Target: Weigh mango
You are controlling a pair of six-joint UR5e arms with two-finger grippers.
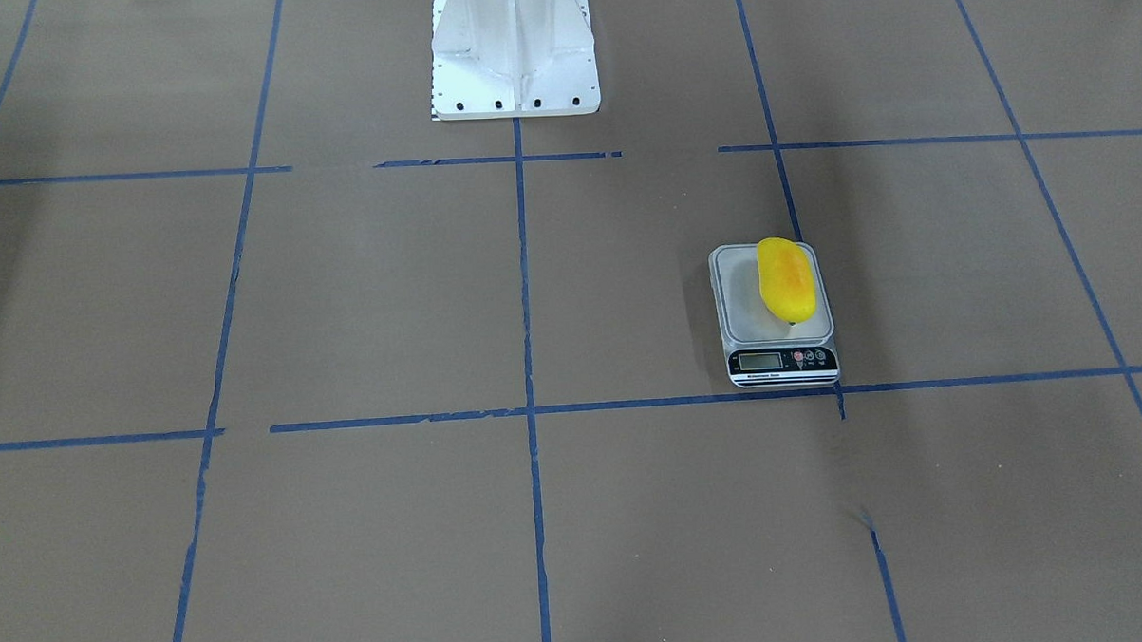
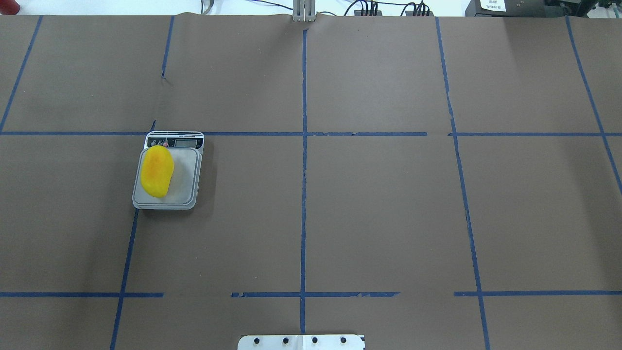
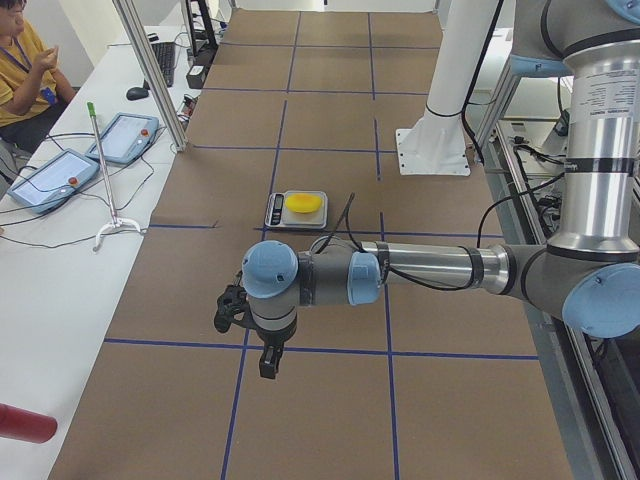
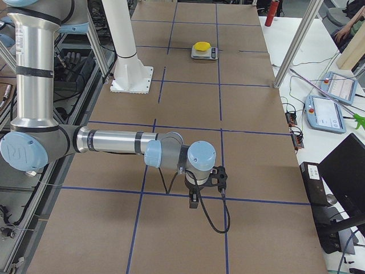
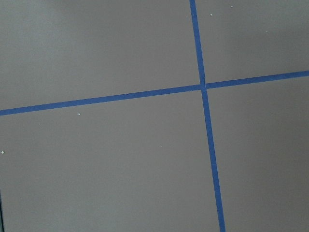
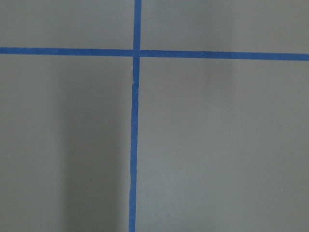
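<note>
The mango (image 2: 157, 171) lies flat on the scale (image 2: 187, 187), left of centre in the overhead view and right of centre in the front one. It sits toward one side of the platform, not in the middle, with one end close to the display strip. I can't read the display; it is too small.

Both arms hang over bare table (image 2: 388, 218), well apart from the scale. The left gripper (image 3: 268, 366) shows only low in the left side view and the right gripper (image 4: 194, 201) only in the right one, so I cannot tell how either set of jaws stands. The wrist cameras see only brown paper and blue tape.

To me the placing looks done. The risk is the off-centre rest: a bump could roll the smooth fruit off that edge, and an end leaning on the display strip would spoil the reading.
</note>
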